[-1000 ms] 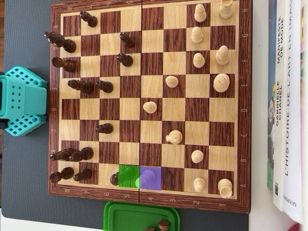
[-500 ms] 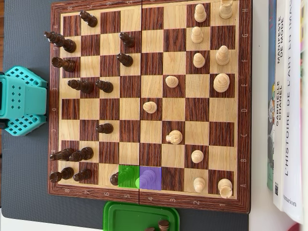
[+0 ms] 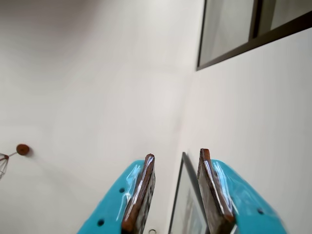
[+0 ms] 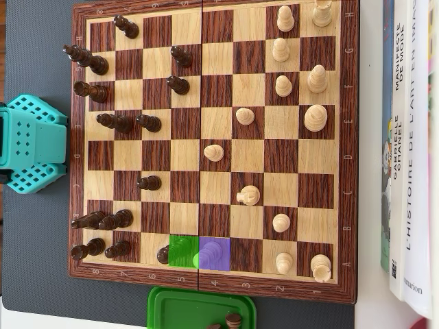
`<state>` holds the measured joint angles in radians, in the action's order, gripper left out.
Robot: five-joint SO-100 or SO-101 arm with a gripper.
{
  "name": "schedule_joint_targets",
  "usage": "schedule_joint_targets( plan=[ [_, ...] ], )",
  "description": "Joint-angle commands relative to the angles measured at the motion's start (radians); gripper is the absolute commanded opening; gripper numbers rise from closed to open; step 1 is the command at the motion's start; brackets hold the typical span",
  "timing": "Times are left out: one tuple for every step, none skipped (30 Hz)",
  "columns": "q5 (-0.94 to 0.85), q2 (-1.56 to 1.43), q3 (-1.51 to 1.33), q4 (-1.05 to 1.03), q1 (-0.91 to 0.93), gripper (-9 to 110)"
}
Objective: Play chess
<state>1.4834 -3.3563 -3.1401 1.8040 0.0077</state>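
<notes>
Looking through the wrist view, the pincer (image 3: 175, 195) sits closest, two teal plastic fingers with glossy brown pads, spread apart with nothing between them. Behind it there's just pale wall, a dark-framed picture (image 3: 187, 204) peeking through the gap, a small reddish knob (image 3: 22, 149) on the left and a dark window frame (image 3: 253, 36) top right, so it's aimed up and away from the bench.

From the overhead view, the teal arm base (image 4: 31, 144) sits just beside the left edge of the wooden chessboard (image 4: 212, 291), on a dark grey mat (image 4: 38, 260). Dark pieces (image 4: 113, 123) crowd the left files, light pieces (image 4: 282, 86) are scattered on the right, and the middle squares are fairly open. Green (image 4: 182, 250) and purple (image 4: 214, 252) highlights mark two bottom-row squares. A green plastic tray (image 4: 178, 308) touches the bottom edge, holding a captured dark piece (image 4: 234, 319). Books (image 4: 411, 137) lie along the right.
</notes>
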Motion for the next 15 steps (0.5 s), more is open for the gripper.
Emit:
schedule_joint_targets(
  plan=[
    [-0.005, 0.009, -0.02, -0.002, 0.003, 14],
    [-0.005, 0.009, -0.02, -0.002, 0.003, 14],
    [-0.005, 0.009, -0.02, -0.002, 0.003, 14],
    [-0.005, 0.009, -0.02, -0.002, 0.003, 14],
    [-0.005, 0.009, -0.02, -0.003, 0.003, 14],
    [-0.006, 0.011, -0.02, -0.005, 0.003, 14],
    [-0.006, 0.011, -0.02, -0.005, 0.003, 14],
    [-0.008, 0.011, -0.02, -0.006, 0.003, 14],
    [-0.012, 0.011, -0.02, -0.017, 0.005, 14],
    [-0.026, 0.011, -0.02, -0.044, 0.005, 14],
    [-0.041, 0.011, -0.02, -0.08, 0.005, 14],
    [-0.055, 0.011, -0.02, -0.124, 0.003, 14],
    [-0.063, 0.011, -0.02, -0.175, -0.003, 14],
    [-0.063, 0.009, -0.012, -0.225, -0.008, 14],
    [-0.063, 0.009, -0.005, -0.27, -0.008, 14]
  ],
)
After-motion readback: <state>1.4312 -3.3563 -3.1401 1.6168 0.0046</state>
